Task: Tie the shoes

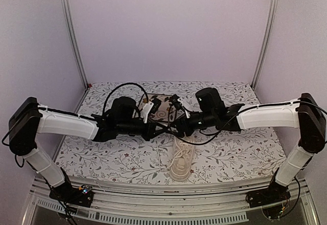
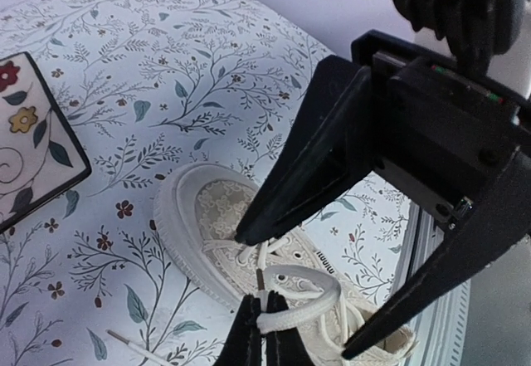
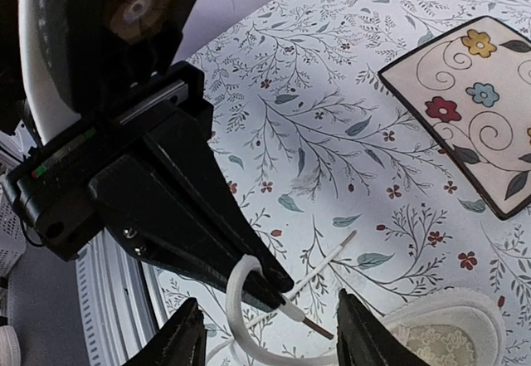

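Observation:
The cream sneaker (image 1: pixel 182 157) lies on the floral cloth near the front edge, toe toward the back. It also shows in the left wrist view (image 2: pixel 214 208) and at the bottom right of the right wrist view (image 3: pixel 452 333). My left gripper (image 2: pixel 265 331) is shut on a white lace loop (image 2: pixel 336 301) just above the shoe's eyelets. The lace's brown tip (image 2: pixel 261 280) sticks up beside the fingers. My right gripper (image 3: pixel 274 337) is open, its jaws spread on either side of the left gripper's tip and the held lace (image 3: pixel 241 295). Both grippers meet over the shoe (image 1: pixel 171 129).
The square floral plate (image 1: pixel 161 107) with a dark rim lies behind the shoe, also in the left wrist view (image 2: pixel 25 146) and the right wrist view (image 3: pixel 473 109). The other lace end (image 3: pixel 332 258) lies loose on the cloth. A metal rail (image 1: pixel 168 204) runs along the table's front edge.

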`<action>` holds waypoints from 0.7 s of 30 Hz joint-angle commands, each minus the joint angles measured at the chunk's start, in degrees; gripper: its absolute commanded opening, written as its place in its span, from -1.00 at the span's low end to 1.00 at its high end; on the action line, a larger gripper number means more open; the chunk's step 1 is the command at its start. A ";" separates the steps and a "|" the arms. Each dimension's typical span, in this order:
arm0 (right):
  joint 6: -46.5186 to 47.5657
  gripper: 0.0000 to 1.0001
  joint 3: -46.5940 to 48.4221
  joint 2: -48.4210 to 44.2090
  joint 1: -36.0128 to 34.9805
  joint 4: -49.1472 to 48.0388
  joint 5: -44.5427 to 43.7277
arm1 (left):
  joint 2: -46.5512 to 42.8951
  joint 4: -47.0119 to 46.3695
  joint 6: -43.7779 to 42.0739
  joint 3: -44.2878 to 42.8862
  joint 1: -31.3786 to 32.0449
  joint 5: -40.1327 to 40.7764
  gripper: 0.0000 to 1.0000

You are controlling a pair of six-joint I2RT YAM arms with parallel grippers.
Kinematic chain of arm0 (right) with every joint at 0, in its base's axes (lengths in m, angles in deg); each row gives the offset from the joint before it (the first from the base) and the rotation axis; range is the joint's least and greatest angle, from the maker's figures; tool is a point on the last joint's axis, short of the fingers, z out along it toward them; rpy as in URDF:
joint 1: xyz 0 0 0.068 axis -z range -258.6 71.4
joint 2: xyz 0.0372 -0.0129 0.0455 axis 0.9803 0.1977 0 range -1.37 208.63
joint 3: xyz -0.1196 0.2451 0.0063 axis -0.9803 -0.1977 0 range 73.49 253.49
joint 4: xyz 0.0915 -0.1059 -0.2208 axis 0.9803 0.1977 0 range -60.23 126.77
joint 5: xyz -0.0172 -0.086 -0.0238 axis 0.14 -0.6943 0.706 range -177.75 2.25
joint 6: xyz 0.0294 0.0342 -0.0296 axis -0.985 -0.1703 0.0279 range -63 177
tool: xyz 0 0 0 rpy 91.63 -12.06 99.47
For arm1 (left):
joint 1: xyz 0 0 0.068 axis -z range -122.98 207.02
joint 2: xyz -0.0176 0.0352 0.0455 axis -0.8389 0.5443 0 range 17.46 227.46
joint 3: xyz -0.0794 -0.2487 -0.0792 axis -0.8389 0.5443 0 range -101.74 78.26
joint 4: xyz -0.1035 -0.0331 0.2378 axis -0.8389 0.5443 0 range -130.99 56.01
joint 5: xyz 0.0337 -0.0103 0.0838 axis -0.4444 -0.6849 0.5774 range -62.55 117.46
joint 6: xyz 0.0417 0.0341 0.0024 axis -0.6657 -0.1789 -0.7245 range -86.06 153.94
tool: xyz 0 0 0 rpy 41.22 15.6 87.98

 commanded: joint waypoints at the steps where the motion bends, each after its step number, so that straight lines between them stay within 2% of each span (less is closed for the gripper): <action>1: 2.80 -0.03 3.44 2.94 0.23 0.92 2.61 | -0.21 0.77 -1.37 -2.03 0.73 0.84 -1.00; 6: 2.81 -0.87 3.09 2.11 0.28 0.82 0.90 | -0.43 1.53 -1.36 -2.53 0.86 1.92 -1.00; 7: 2.42 -0.93 2.48 1.15 0.34 0.52 -0.37 | -0.57 1.74 -0.93 -2.39 0.81 2.36 -0.80; 8: 2.00 -0.94 1.69 0.10 0.36 0.22 -2.11 | -0.68 1.85 -0.43 -1.87 0.80 2.81 -0.28; 9: 1.26 -0.95 0.82 -1.02 0.47 0.19 -4.00 | -0.90 1.51 0.21 -1.14 0.82 2.78 0.00; 12: -2.15 -0.95 -2.33 -4.43 1.24 0.18 -9.61 | -1.59 -0.98 1.20 2.23 1.45 0.31 0.43; 15: -5.86 -0.96 -5.41 -7.11 1.89 0.19 -12.73 | -1.98 -3.36 2.00 5.43 3.79 -1.50 0.51; 21: -10.57 -0.96 -9.64 -10.18 2.35 -0.59 -15.95 | 0.35 -3.89 2.11 8.28 9.43 -3.50 0.47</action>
